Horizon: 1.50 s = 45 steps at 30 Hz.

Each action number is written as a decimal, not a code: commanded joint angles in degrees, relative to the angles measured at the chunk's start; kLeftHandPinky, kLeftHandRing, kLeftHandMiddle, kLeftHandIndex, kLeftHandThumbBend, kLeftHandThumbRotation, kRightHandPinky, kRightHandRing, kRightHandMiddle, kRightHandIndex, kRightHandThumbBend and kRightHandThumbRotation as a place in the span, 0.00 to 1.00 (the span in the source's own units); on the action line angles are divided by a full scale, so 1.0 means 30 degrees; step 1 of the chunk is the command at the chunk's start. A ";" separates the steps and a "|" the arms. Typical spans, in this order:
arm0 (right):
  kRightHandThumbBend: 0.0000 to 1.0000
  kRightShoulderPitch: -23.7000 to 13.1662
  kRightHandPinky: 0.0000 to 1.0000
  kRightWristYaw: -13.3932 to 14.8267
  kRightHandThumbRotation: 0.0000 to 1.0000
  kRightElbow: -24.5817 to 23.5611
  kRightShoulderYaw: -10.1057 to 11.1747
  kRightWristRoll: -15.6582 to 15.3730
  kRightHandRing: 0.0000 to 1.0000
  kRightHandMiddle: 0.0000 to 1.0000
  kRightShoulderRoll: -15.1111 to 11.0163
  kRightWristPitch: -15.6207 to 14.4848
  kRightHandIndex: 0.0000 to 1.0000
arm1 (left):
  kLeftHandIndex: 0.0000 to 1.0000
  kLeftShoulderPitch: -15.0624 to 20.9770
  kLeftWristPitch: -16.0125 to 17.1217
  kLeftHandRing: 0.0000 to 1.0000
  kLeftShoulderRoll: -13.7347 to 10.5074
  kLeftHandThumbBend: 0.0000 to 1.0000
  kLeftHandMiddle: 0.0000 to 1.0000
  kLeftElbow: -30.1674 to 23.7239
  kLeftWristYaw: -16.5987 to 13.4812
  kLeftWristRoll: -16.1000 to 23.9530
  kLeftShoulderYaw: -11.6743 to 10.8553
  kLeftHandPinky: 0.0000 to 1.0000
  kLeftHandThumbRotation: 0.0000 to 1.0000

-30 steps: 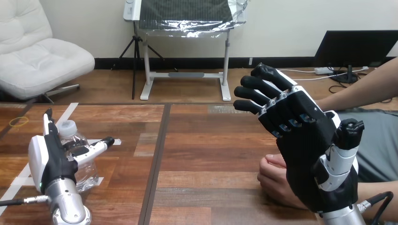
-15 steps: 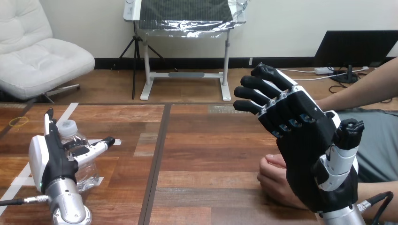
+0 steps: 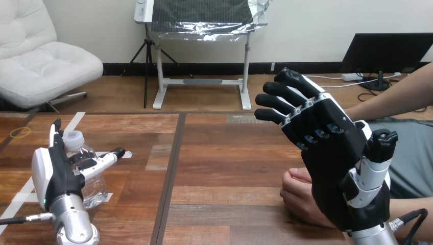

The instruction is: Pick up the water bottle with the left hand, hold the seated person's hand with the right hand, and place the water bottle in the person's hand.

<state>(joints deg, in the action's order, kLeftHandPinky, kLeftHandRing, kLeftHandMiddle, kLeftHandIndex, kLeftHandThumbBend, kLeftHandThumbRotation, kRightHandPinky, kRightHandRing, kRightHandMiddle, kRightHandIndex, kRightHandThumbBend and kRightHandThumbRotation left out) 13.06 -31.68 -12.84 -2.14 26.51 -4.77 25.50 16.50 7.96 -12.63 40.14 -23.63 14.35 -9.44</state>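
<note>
On the table (image 3: 219, 153) nothing looks finished yet: no grasp, no handhold, no handover. My right hand (image 3: 332, 168) is raised with its fingers loosely spread, holding nothing. The person's hand (image 3: 298, 196) rests fisted on the wood just below it; I cannot tell if they touch. My left hand (image 3: 56, 176) stands on edge, fingers straight, thumb reaching out. The water bottle (image 3: 76, 145) stands upright between thumb and fingers, not yet gripped.
</note>
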 commanded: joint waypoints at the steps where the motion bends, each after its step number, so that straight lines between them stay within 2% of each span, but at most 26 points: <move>1: 0.73 -0.0640 0.76 0.0030 1.00 -0.0382 0.0048 0.0148 0.80 0.82 0.0136 0.0144 0.83 | 0.97 0.0768 0.0627 0.94 -0.0288 0.91 0.95 -0.1226 0.0366 -0.0303 0.0191 0.81 0.26; 12: 0.73 -0.0627 0.78 0.0190 1.00 -0.0510 0.0007 0.0072 0.81 0.82 0.0102 -0.0064 0.84 | 1.00 0.0057 0.1071 0.96 -0.0126 0.87 0.99 -0.2719 0.0927 -0.1024 0.0147 0.87 0.47; 21: 0.73 -0.0698 0.78 0.0205 1.00 -0.0415 -0.0021 0.0005 0.81 0.81 0.0115 -0.0015 0.84 | 1.00 -0.0436 0.2068 0.99 0.0066 0.85 1.00 -0.3721 0.1512 -0.1666 0.0058 0.91 0.64; 32: 0.73 -0.0854 0.78 0.0194 1.00 -0.0166 -0.0013 0.0024 0.80 0.81 0.0228 0.0085 0.84 | 1.00 -0.0997 0.2393 1.00 0.0367 0.86 1.00 -0.5313 0.1625 -0.1885 0.0140 0.96 0.75; 45: 0.73 -0.0866 0.78 0.0328 1.00 -0.0162 -0.0056 -0.0085 0.80 0.81 0.0333 0.0076 0.83 | 1.00 -0.1627 0.2158 1.00 0.0693 0.87 1.00 -0.7390 0.2596 -0.2492 0.0161 1.00 0.78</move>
<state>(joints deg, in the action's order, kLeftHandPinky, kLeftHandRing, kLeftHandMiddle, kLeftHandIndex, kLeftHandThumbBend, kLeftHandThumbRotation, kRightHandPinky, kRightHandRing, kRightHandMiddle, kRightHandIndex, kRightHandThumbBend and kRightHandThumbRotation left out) 13.04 -31.10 -12.84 -2.21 26.37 -4.57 25.39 10.79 13.39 -10.74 22.73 -16.90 7.06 -9.71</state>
